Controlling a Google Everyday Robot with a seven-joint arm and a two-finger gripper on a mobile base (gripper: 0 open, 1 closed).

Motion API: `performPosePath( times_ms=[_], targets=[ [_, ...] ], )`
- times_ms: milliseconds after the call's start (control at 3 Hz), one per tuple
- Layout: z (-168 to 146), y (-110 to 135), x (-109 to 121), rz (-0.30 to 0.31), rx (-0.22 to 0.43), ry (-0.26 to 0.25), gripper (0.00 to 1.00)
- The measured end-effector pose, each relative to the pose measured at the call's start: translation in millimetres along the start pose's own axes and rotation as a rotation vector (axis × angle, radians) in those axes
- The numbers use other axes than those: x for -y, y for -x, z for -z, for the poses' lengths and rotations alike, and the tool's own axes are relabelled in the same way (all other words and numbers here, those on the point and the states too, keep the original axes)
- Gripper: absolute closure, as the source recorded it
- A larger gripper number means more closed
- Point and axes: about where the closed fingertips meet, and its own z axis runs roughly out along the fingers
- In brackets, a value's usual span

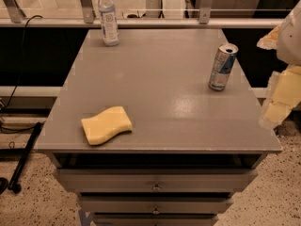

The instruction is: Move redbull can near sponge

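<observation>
The redbull can (222, 67) stands upright on the grey table (160, 93), near its right edge and towards the back. The pale yellow sponge (106, 125) lies flat at the front left of the table, far from the can. My gripper (281, 95) is at the right edge of the view, beside the table's right side and to the right of the can. It is partly cut off by the frame and is not touching the can.
A clear plastic bottle (108, 17) with a white cap stands at the back left of the table. Drawers (155, 186) sit under the tabletop. A railing (150, 21) runs behind the table. A black pole (23, 157) leans at the left.
</observation>
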Motion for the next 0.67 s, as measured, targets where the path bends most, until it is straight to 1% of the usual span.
performPosePath(
  times_ms=[333, 667],
  targets=[
    [0.0, 0.0, 0.0, 0.0, 0.0, 0.0, 0.0],
    [0.8, 1.6, 1.8, -0.001, 0.016, -0.005, 0.0]
  ],
)
